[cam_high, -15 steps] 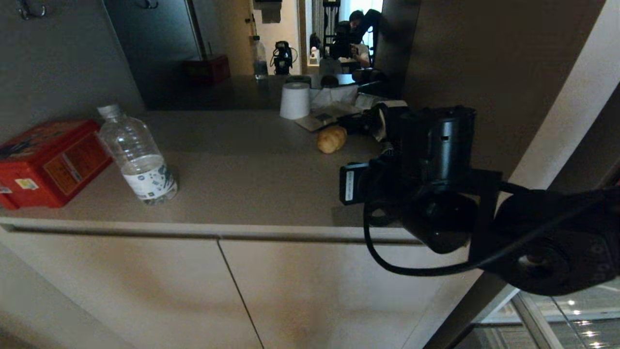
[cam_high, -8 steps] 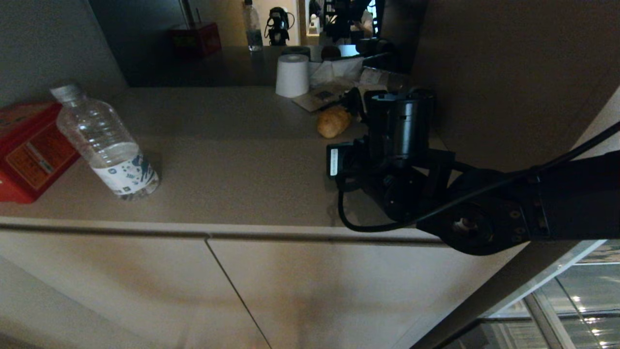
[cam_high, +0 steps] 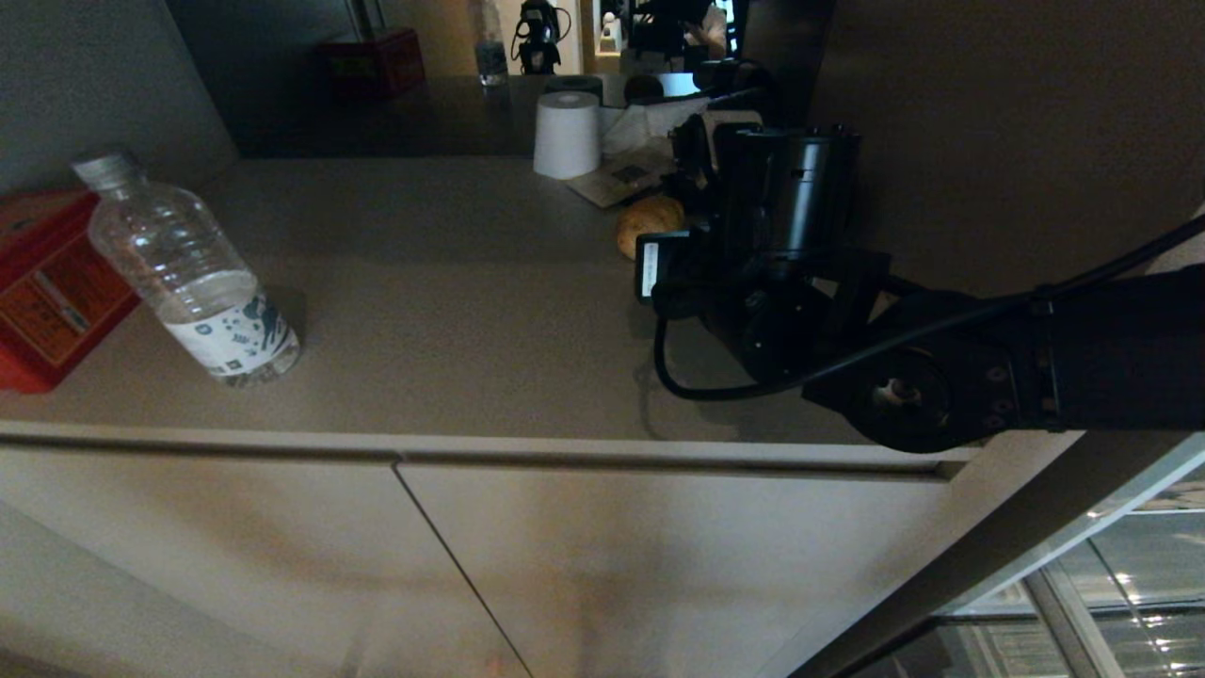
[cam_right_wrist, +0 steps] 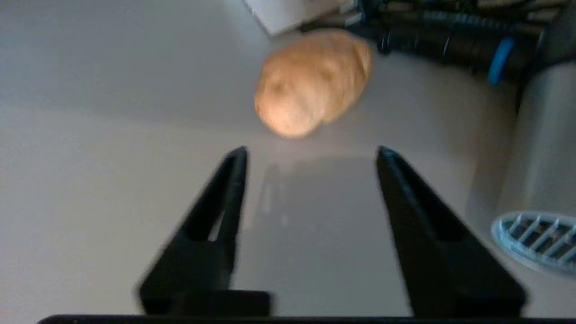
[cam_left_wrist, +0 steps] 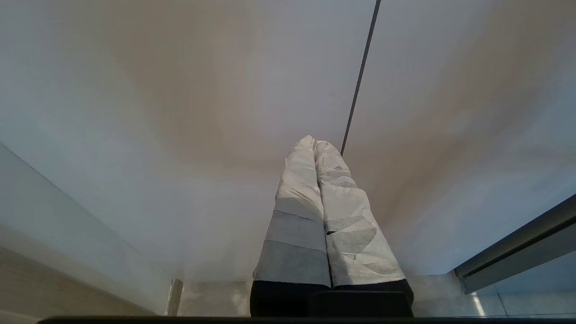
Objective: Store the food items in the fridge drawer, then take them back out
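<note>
A tan-brown potato (cam_high: pixel 648 222) (cam_right_wrist: pixel 312 81) lies on the beige counter (cam_high: pixel 452 311), near its back right. My right arm (cam_high: pixel 795 217) reaches over the counter towards it. In the right wrist view my right gripper (cam_right_wrist: pixel 312 150) stands open, its black fingertips just short of the potato, with nothing between them. My left gripper (cam_left_wrist: pixel 313 141) is shut and empty, its white-wrapped fingers pointing at the beige cabinet doors (cam_left_wrist: pixel 225 90). A clear glassy surface (cam_high: pixel 1111 584) shows at the bottom right; I cannot tell whether it is the fridge drawer.
A clear water bottle (cam_high: pixel 193 273) and a red tin box (cam_high: pixel 42 292) stand at the counter's left. A white roll (cam_high: pixel 566 134), papers and black cables (cam_right_wrist: pixel 450 36) crowd the back right behind the potato. A tall brown panel (cam_high: pixel 988 122) rises on the right.
The whole head view has shifted, so the camera moved. My right arm has reached further back over the counter, closer to the potato.
</note>
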